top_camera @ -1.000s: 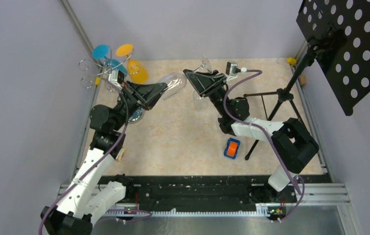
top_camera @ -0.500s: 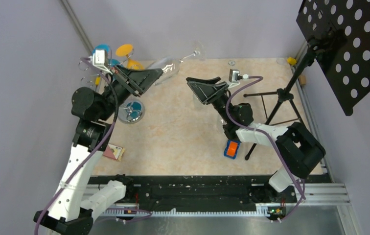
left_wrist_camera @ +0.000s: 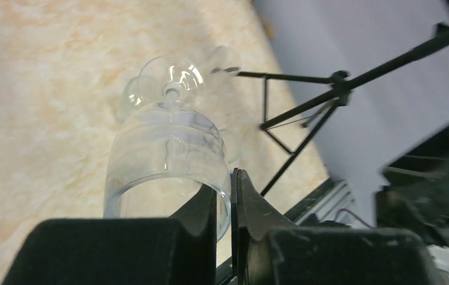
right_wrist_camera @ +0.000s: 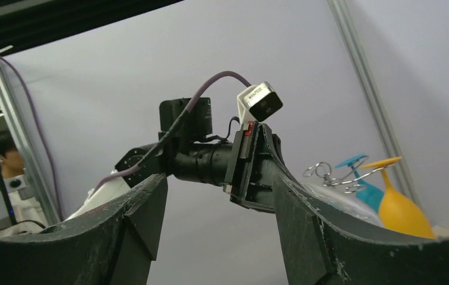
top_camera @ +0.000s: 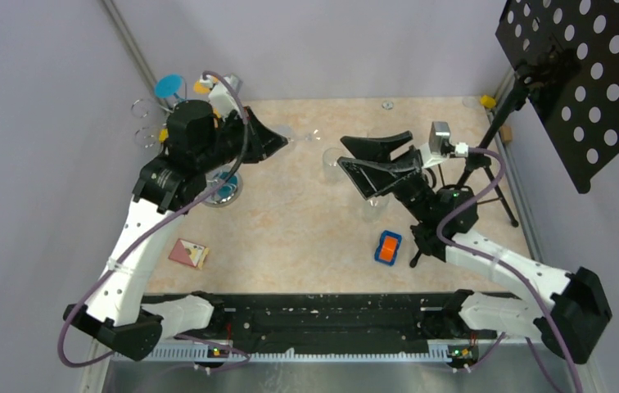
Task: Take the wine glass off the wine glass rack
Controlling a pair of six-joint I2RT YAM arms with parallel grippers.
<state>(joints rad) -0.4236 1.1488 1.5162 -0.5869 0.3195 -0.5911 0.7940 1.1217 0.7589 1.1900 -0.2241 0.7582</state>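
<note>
The left gripper is pinched tight on the rim of the wine glass, the glass wall caught between its two fingers. The glass is empty (clear right through to the marbled table below) and lies tipped over, its foot pointing away from the wrist. From above it is off the wine glass rack, held above the table a little to the rack's right, foot toward the right gripper. That gripper's fingers are spread wide with nothing between them. A blue glass and a yellow glass hang from the rack's curls. A clear glass stands on the tabletop between the two grippers. The black tripod stands along the right edge, an orange block near its foot.
</note>
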